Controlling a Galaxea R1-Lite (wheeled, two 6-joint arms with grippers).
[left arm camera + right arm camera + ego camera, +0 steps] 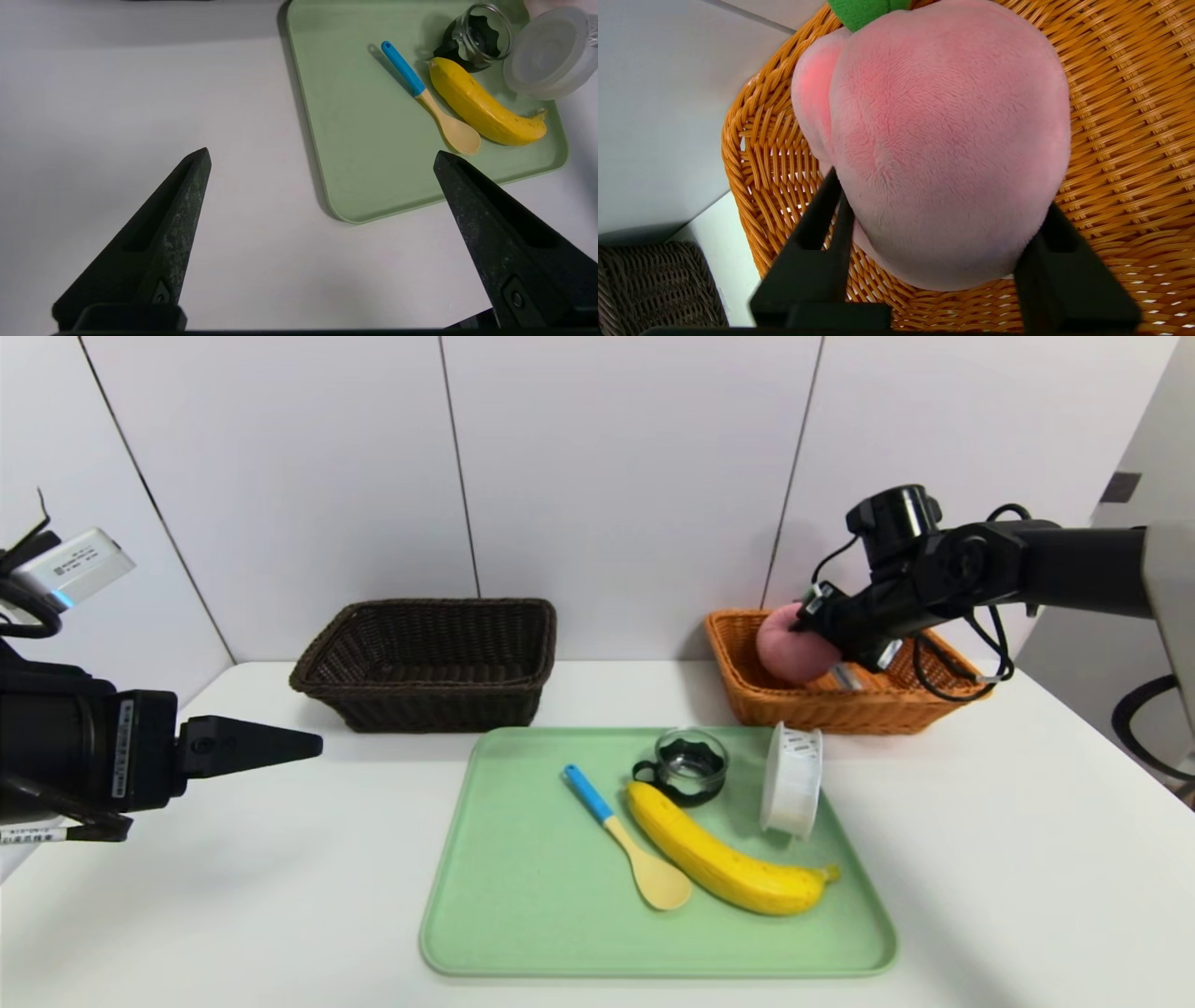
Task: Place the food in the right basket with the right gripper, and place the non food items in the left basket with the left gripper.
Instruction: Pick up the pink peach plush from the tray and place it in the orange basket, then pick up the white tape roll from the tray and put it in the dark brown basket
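White table: right pincer (941, 219) straddles peach (943, 140) inside orange basket (1125, 116); left pincer (322, 158) gapes wide.

No legible text. White label on left arm (122, 748), white box (75, 567) at 9 o'clock, white plastic tub markings: print too small to read.
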